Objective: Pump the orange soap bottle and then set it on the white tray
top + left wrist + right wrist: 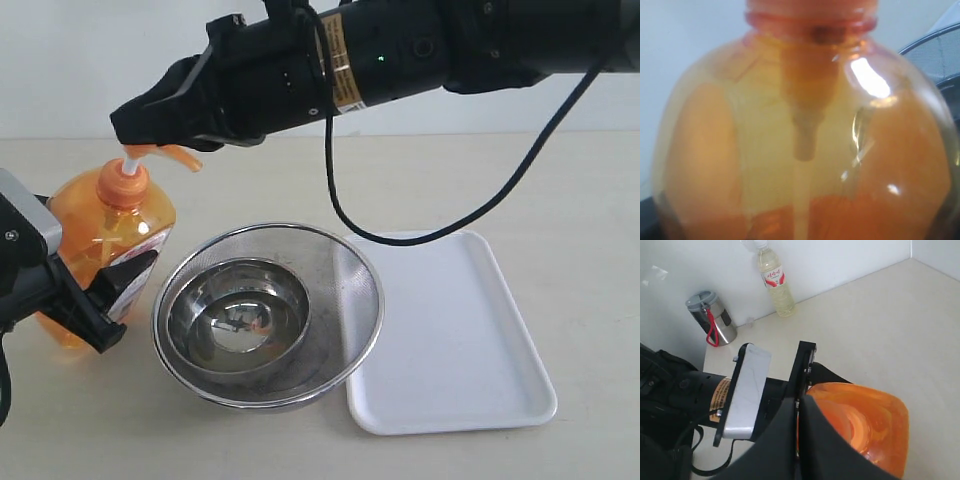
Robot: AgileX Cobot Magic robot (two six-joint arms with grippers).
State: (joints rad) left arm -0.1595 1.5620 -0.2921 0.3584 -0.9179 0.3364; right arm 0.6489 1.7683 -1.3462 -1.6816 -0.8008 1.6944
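Note:
The orange soap bottle (100, 225) stands at the left of the table, beside the bowls. Its translucent body fills the left wrist view (805, 150), with the dip tube showing inside. My left gripper (115, 300) holds the bottle's lower body; its black fingers (135, 275) lie against the label. My right gripper (133, 125) reaches across from the upper right, shut, with its tips resting on the orange pump head (165, 153). A short length of white stem shows below the head. In the right wrist view the shut fingers (815, 440) sit directly above the bottle (865, 425). The white tray (450, 330) lies at right.
Two nested round steel bowls (330, 250) sit between the bottle and the tray, touching the tray's left edge. A black cable (420, 235) hangs from the right arm over the tray's far edge. A clear drink bottle (774, 282) and a steel flask (712, 320) stand by the wall.

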